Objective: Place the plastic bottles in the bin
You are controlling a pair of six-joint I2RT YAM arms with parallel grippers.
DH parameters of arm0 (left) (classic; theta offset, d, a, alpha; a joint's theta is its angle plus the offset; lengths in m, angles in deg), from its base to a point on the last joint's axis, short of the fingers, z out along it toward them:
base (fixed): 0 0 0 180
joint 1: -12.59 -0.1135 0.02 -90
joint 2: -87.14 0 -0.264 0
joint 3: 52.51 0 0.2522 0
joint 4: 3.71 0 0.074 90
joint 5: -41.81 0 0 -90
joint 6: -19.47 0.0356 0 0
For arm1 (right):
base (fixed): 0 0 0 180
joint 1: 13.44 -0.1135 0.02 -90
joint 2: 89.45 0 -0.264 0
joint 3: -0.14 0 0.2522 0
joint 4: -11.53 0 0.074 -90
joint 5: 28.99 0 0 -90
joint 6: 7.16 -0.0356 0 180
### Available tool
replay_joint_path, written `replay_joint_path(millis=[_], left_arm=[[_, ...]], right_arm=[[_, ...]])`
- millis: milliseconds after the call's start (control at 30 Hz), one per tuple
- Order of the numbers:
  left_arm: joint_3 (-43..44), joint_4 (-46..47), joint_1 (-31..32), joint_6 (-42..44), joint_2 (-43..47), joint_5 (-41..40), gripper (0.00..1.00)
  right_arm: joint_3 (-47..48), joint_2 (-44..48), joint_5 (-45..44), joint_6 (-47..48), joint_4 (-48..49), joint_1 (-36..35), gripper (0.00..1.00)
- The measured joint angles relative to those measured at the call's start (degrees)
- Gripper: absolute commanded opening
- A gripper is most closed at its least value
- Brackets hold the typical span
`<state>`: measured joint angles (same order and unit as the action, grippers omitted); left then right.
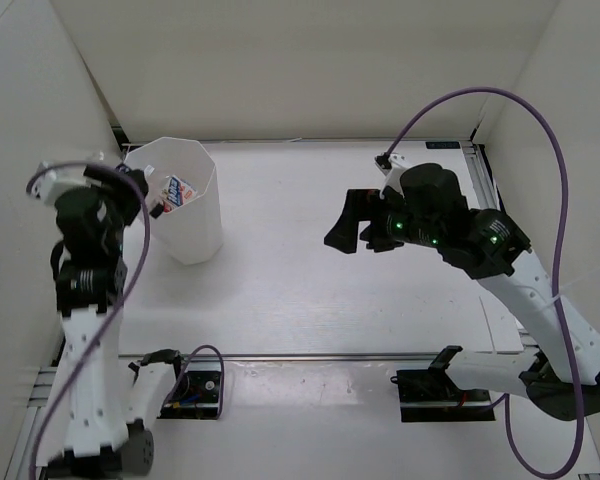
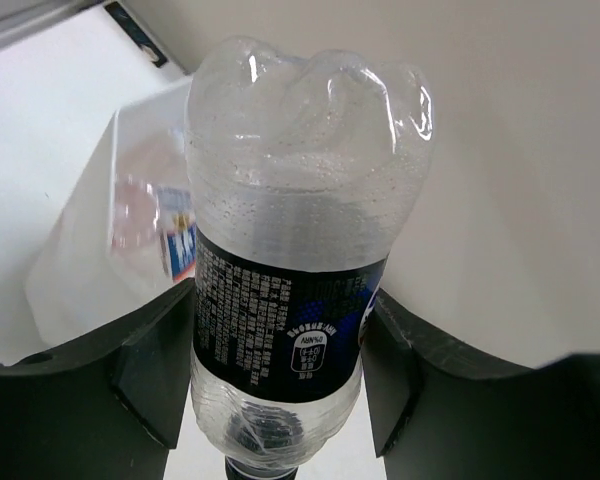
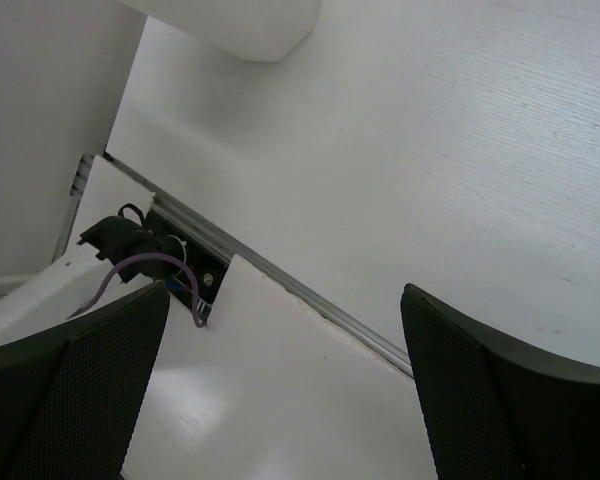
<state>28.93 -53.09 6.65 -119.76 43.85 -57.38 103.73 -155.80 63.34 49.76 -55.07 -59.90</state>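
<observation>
My left gripper [image 2: 280,350] is shut on a clear plastic bottle [image 2: 295,200] with a dark blue-and-white label, gripped across the label, its base pointing away from me. In the top view this gripper [image 1: 140,192] is raised at the left rim of the bin [image 1: 195,235], and its bottle is mostly hidden there. The white faceted bin [image 2: 80,290] shows behind the bottle in the left wrist view. A blue-white labelled bottle [image 1: 180,190] lies inside it. My right gripper [image 1: 345,225] is open and empty above the middle of the table, also seen in its wrist view [image 3: 280,330].
White walls close in the table at the left, back and right. A metal rail [image 1: 330,355] runs along the table's near edge, with the arm bases and a purple cable [image 1: 480,95] beyond it. The right wrist view shows the bin's bottom corner [image 3: 250,30].
</observation>
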Motion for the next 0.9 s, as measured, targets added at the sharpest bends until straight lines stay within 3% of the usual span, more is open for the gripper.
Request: replay_joint_path(millis=[100,167,200,233,333,467,733,900], left_arm=[[6.8,2.4,0.0,3.2,-13.9,-1.3,0.4],[10.1,2.9,0.2,5.2,-21.1,-2.5,0.68],[11.7,3.0,0.5,6.5,-24.6,-3.3,0.95],[12.2,3.1,0.6,7.2,-25.7,-3.6,1.0],[12.9,2.9,1.3,8.5,-27.9,-4.9,1.0],[12.9,2.6,3.7,10.9,-23.7,-5.9,1.0],[4.2,1.7,6.5,17.7,3.4,-5.1,1.0],[-2.8,-6.8,6.5,16.2,11.8,-9.6,1.0]], right_arm=[[0.0,1.5,0.0,0.0,0.3,0.0,1.0],[0.0,2.6,-0.4,-0.1,0.3,0.0,1.0],[0.0,3.1,-0.7,-0.3,0.3,0.0,1.0],[0.0,3.7,-0.9,-0.6,0.2,0.0,1.0],[-0.2,5.6,-1.6,-1.6,0.2,0.0,1.0],[-0.3,7.4,-2.8,-2.6,-0.9,0.0,1.0],[1.0,4.6,-6.1,-3.0,-7.1,0.0,1.0],[5.0,2.0,-11.7,-3.7,-12.8,0.4,1.0]])
